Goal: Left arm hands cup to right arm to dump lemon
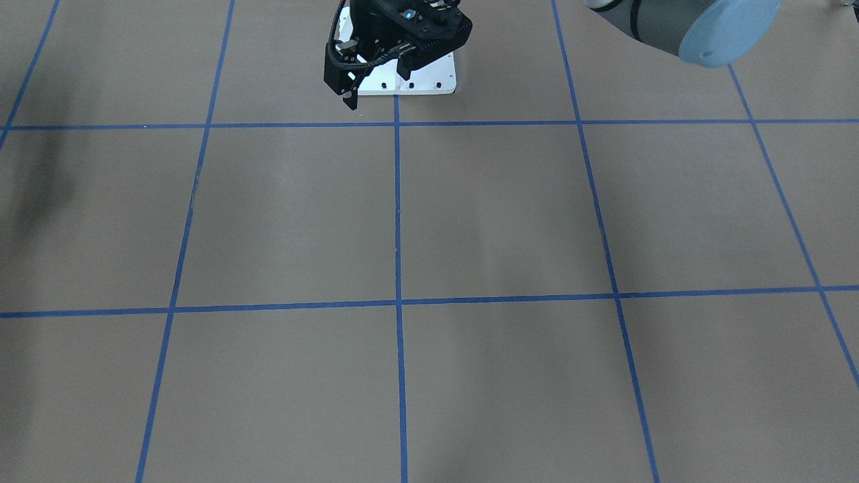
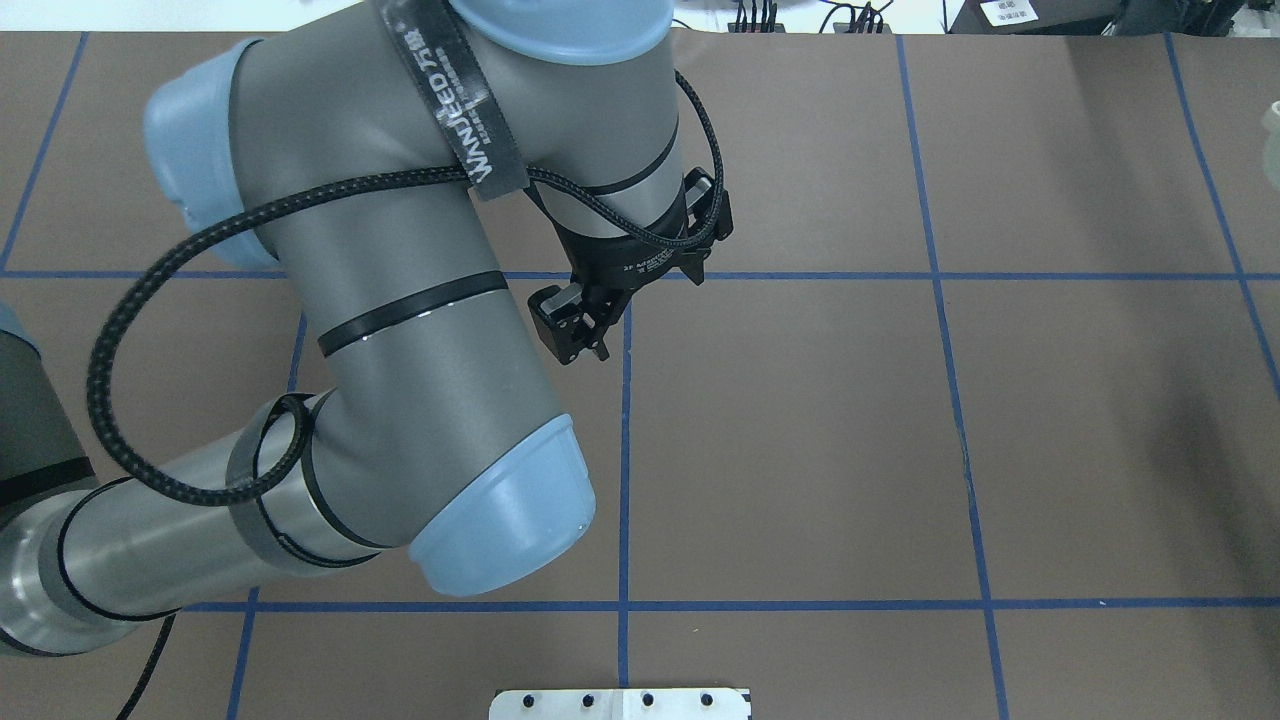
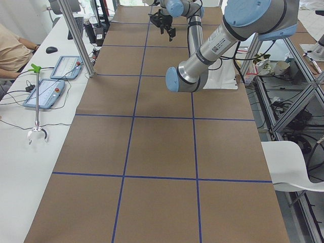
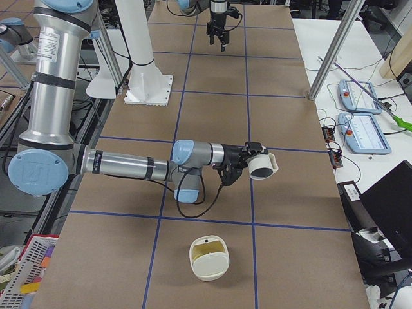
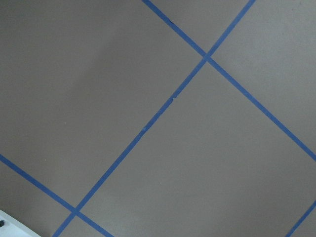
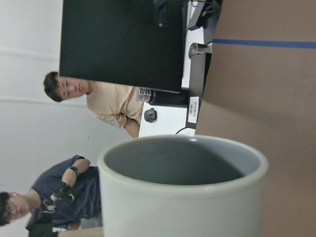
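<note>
The cream-white cup (image 4: pixel 262 167) hangs sideways in the air at the end of my near right arm, mouth toward the right camera. My right gripper (image 4: pixel 252 156) is behind it. The lower middle of the right wrist view is filled by the cup (image 6: pixel 182 197) sitting fixed in the grip, and the part of its grey inside that shows holds nothing. The lemon is not clearly in view. My left gripper (image 2: pixel 583 338) hangs open and empty above the table's middle, and also shows as the left gripper (image 1: pixel 373 78) near the base plate.
A cream container (image 4: pixel 209 259) with something yellowish inside stands on the table below the cup. The white base plate (image 1: pixel 429 82) lies at the robot's side. Teach pendants (image 4: pixel 360 96) lie on the side table. Two people (image 6: pixel 106 106) are beyond the table.
</note>
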Tool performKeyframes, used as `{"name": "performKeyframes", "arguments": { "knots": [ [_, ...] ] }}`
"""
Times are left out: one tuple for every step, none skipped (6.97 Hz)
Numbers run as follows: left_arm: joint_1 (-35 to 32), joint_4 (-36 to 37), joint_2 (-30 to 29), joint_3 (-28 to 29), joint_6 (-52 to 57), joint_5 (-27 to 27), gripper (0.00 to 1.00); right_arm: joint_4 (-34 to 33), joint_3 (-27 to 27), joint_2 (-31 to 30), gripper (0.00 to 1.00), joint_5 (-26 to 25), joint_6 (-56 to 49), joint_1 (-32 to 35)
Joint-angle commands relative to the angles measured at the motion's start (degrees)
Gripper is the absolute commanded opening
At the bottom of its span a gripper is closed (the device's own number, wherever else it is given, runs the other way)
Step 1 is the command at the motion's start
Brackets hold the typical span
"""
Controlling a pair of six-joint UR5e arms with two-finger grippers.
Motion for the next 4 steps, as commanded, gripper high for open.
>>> {"name": "performKeyframes", "arguments": {
  "knots": [
    [-1.54,-1.19,-0.16,3.22,2.09,2.25,1.0,-13.39,1.58,7.54,0.05,-6.01,-28.51,-6.97],
    [-2.16,-2.76,-0.16,4.27,2.53,3.4,1.0,-19.28,1.58,12.18,0.05,-12.66,-40.38,-12.57],
    [-3.55,-5.3,-0.16,6.11,2.88,3.41,1.0,-29.86,2.71,17.97,0.06,-21.61,-47.2,-18.2],
    [-4.96,-7.67,-0.16,8.04,2.88,3.32,1.0,-37.71,3.5,23.16,0.06,-27.09,-47.7,-22.43]
  ]
}}
